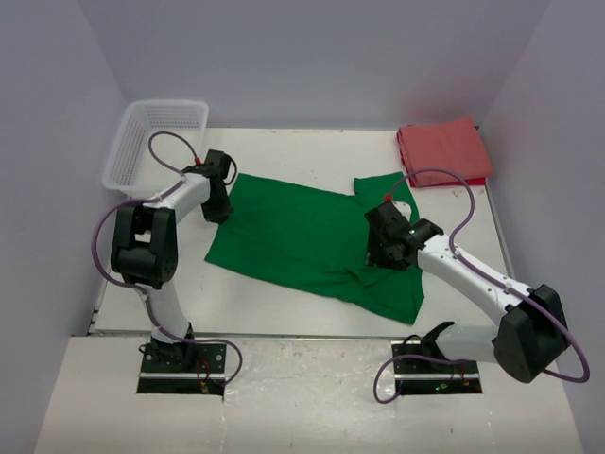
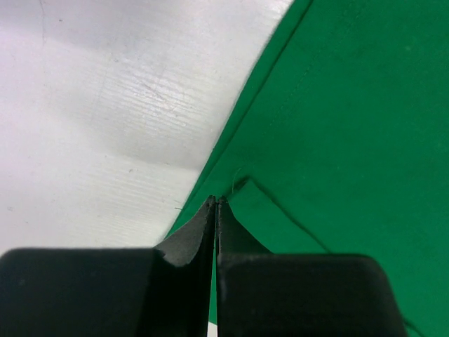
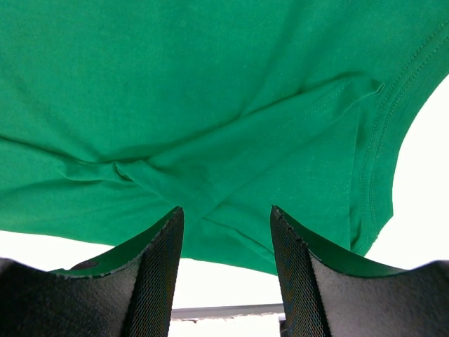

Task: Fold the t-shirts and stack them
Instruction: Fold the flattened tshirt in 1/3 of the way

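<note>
White tabletop (image 1: 284, 317) inside pale lilac walls (image 1: 312, 57) is carrying a bright green short-sleeved cloth t-shirt (image 1: 302, 236), which is lying spread out across its middle.

A salmon-red cloth t-shirt (image 1: 442, 149) is sitting folded at the far right corner, well apart from a white plastic mesh basket (image 1: 142, 142) at the far left. From above, the left arm is folding up at the elbow and reaching to the green shirt's left edge, while the right arm is stretching low over its right side. The left gripper (image 2: 216, 203) is showing its fingers pressed together at the hem in its wrist view; whether cloth is pinched cannot be told. The right gripper (image 3: 226, 210) is holding its jaws apart before a raised crease.
</note>
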### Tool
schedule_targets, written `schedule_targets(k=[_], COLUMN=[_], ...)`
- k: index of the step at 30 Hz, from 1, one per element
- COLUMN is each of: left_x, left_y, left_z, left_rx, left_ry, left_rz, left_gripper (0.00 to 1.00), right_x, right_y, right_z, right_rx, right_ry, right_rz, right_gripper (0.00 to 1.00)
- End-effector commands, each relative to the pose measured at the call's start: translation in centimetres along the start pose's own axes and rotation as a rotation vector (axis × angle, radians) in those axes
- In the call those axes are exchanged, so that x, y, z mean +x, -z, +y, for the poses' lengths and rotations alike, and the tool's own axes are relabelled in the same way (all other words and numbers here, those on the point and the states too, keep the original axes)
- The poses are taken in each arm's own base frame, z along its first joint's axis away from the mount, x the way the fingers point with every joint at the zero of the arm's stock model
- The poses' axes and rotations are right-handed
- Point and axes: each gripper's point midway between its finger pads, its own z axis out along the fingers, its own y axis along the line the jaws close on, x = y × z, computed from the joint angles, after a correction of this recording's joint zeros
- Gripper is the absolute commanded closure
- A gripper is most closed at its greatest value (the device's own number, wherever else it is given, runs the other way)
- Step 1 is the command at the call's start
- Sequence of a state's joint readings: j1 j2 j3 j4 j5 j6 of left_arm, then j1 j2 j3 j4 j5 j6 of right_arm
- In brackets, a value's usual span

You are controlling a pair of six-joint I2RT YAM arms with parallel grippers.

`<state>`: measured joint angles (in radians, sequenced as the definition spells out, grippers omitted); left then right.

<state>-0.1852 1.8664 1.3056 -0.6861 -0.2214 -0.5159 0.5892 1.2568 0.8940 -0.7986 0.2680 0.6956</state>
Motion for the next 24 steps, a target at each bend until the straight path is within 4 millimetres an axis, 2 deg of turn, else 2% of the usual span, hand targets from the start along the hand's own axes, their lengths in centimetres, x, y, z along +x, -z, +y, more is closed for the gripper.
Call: schedule_targets(k=[1,4,6,8,13,16,17,24], left_x=[-1.7,-1.3,-1.0,-0.6,-0.2,-0.2,0.0,1.1], left_y=[0.8,0.8,0.6,0.3,-0.2,-0.3,-0.4,-1.6], left_z=[0.4,-0.5,-0.3,-0.2,-0.8,-1.5,-1.6,-2.6], left_rx=[-0.023,0.032,0.022,0.024,0.053,0.086,0.097,0.127], left_ry=[0.04,0.015,0.009,0.0,-0.011,-0.015,-0.021,-0.041], left_rz=[-0.045,-0.036,-0.023,-0.017,0.003,0.005,0.01,0.06], left_gripper=[1.0,1.0,1.0,0.93,0.91,0.84,0.75,0.73], right_x=[0.2,0.4,0.2,0.2,0.2,0.3,0.4,0.1], right_y=[-0.4,-0.5,-0.4,-0.5,-0.4,-0.5,-0.5,-0.2], right_z=[0.6,0.8,0.9,1.0,1.0,0.9,0.8,0.8], right_rx=[-0.02,-0.028,-0.035,-0.038,-0.041,-0.041,-0.037,-0.036], right_ry=[0.006,0.014,0.013,0.02,0.019,0.019,0.018,0.017], right_rz=[0.015,0.021,0.015,0.016,0.017,0.017,0.019,0.011], right_gripper=[0.46,0.45,0.45,0.44,0.44,0.44,0.44,0.44])
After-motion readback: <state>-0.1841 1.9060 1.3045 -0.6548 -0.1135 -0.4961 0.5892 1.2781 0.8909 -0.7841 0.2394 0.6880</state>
